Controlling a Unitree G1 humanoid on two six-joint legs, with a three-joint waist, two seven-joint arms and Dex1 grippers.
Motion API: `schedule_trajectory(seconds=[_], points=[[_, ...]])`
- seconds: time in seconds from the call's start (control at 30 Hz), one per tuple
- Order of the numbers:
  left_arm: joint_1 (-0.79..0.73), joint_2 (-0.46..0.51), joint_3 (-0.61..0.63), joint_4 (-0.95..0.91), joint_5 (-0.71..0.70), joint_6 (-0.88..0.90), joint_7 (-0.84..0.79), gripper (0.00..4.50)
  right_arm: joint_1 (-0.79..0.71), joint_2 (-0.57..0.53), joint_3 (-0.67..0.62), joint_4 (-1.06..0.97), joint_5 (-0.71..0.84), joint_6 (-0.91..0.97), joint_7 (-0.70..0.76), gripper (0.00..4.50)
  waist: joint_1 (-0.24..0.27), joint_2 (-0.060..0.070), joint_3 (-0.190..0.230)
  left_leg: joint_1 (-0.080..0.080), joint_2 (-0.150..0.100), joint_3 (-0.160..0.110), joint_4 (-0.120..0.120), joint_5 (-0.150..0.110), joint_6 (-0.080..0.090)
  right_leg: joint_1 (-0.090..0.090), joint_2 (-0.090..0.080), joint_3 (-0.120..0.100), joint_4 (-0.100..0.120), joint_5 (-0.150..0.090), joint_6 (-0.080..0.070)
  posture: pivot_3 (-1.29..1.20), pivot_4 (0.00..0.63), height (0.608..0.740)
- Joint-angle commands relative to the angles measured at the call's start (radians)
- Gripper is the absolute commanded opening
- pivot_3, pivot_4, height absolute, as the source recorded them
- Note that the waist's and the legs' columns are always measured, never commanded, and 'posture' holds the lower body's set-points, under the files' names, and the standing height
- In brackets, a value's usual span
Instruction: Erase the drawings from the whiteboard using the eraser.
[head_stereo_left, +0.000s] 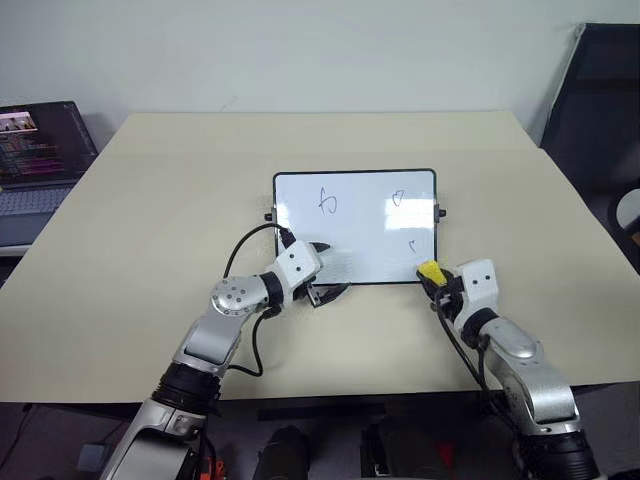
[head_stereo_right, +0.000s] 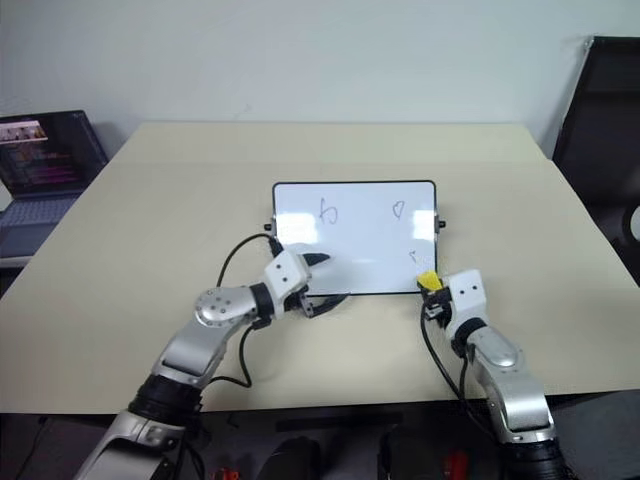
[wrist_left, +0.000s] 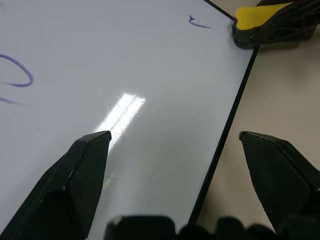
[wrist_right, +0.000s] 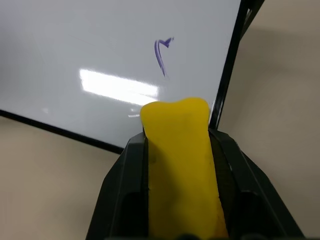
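Observation:
The whiteboard (head_stereo_left: 360, 235) lies flat in the middle of the table. Three blue drawings are on it: a loopy squiggle (head_stereo_left: 327, 202), a small heart-like shape (head_stereo_left: 398, 198) and a short mark (head_stereo_left: 411, 243) near the board's near right corner. My right gripper (head_stereo_left: 438, 280) is shut on the yellow eraser (head_stereo_left: 430, 271), which sits at that near right corner, just short of the short mark (wrist_right: 162, 55). My left gripper (head_stereo_left: 333, 271) stands open across the board's near edge, one finger (wrist_left: 85, 170) over the white surface and the other over the table.
An open laptop (head_stereo_left: 40, 150) stands off the table's left side. A dark chair (head_stereo_left: 600, 100) is at the far right. The beige table (head_stereo_left: 150, 230) stretches wide around the board.

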Motion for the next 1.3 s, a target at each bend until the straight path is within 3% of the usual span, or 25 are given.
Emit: schedule_trajectory(seconds=[0.03,0.27,0.5,1.07,1.3], points=[[-0.023,-0.005,0.014,-0.010,-0.004,-0.026,-0.002,4.50,-0.055,0.003,-0.035,0.028,-0.003,0.005,-0.018,1.26,-0.001,0.000,0.000,0.000,0.000,0.000,0.000,0.000,0.000,0.000,0.000,0.000,0.000,0.000,0.000,0.00,0.150,0.740],[-0.031,-0.016,0.008,-0.004,-0.003,-0.028,-0.008,4.50,-0.179,0.055,-0.014,0.092,-0.044,-0.098,-0.055,1.26,0.000,0.000,0.000,-0.001,0.000,0.000,-0.001,0.000,0.000,-0.001,0.000,0.000,-0.001,0.000,0.000,0.00,0.150,0.740],[-0.024,-0.012,0.010,-0.010,-0.002,-0.030,-0.008,4.50,-0.199,0.055,0.042,0.168,-0.117,-0.131,-0.049,1.26,-0.001,0.000,0.000,-0.004,0.000,0.000,-0.001,0.000,0.000,-0.002,0.000,0.000,-0.003,0.000,0.000,0.00,0.150,0.740],[0.010,-0.009,0.015,-0.055,0.003,-0.017,0.031,4.50,-0.024,-0.071,0.038,0.039,-0.160,-0.015,0.019,1.26,0.001,-0.002,0.000,0.000,0.000,0.000,0.000,0.000,0.000,0.000,0.000,0.000,-0.001,0.000,0.000,0.00,0.150,0.740],[0.003,-0.019,0.008,-0.045,0.004,-0.019,0.034,4.50,-0.043,-0.076,0.001,0.037,-0.132,-0.072,0.026,1.26,0.001,-0.002,0.000,-0.001,0.000,0.000,0.000,0.000,0.000,0.000,0.000,-0.001,-0.002,0.000,0.000,0.00,0.150,0.740]])
